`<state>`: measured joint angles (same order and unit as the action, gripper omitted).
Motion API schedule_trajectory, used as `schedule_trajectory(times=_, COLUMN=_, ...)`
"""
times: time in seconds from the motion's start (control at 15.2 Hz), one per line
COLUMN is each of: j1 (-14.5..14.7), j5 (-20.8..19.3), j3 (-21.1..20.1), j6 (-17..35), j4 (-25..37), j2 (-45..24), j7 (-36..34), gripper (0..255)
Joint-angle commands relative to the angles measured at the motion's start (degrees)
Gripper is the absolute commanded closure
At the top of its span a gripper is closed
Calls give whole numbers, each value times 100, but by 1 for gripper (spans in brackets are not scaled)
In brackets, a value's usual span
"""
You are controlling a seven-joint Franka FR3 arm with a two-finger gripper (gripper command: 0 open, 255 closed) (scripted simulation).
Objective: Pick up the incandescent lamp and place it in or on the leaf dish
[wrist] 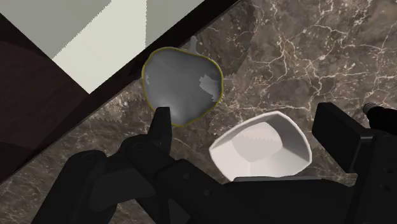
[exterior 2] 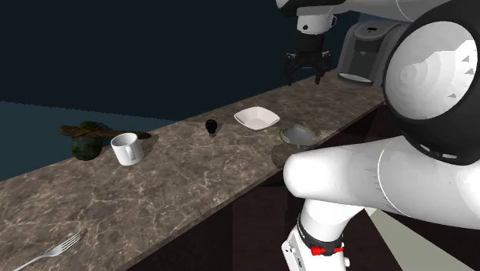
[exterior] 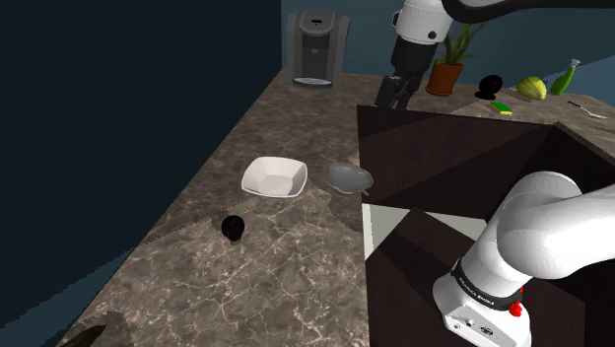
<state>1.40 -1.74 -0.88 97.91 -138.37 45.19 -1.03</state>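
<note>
item 1: incandescent lamp [exterior: 233, 228], drawn black, small and bulb-shaped. it rests on the brown marbled table [exterior: 197, 286], well apart from the gripper. in the second exterior view it sits between the white mug [exterior 2: 127, 148] and the white square bowl [exterior 2: 257, 118].

item 2: leaf dish [exterior: 350, 177], grey with a yellowish rim, at the table's edge just beside the white square bowl, nothing in it.

item 3: gripper [exterior 2: 305, 75], black, raised above the table near the coffee machine [exterior: 316, 49]. its fingers [wrist: 162, 127] are spread apart and hold nothing. the wrist view looks down on the leaf dish and the white bowl.

item 4: sundries. fork [exterior 2: 50, 250] and a dark green round object [exterior 2: 86, 140] at the mug's end of the table. potted plant [exterior: 448, 64] beyond the coffee machine.
</note>
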Motion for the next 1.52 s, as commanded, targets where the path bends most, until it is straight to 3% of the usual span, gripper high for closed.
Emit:
schedule_trajectory(times=0.0, j1=0, j5=0, j3=0, j6=0, j4=0, j2=0, j7=0, gripper=0)
schedule_trajectory(times=0.79, j1=379, j5=590, j3=-1054, j6=1464, j4=64, j2=-1679, j7=-1225, gripper=0)
schedule_trajectory(times=1.45, j1=549, j5=485, j3=-1835, j6=2452, j4=899, j2=-3607, j7=-2314, gripper=0)
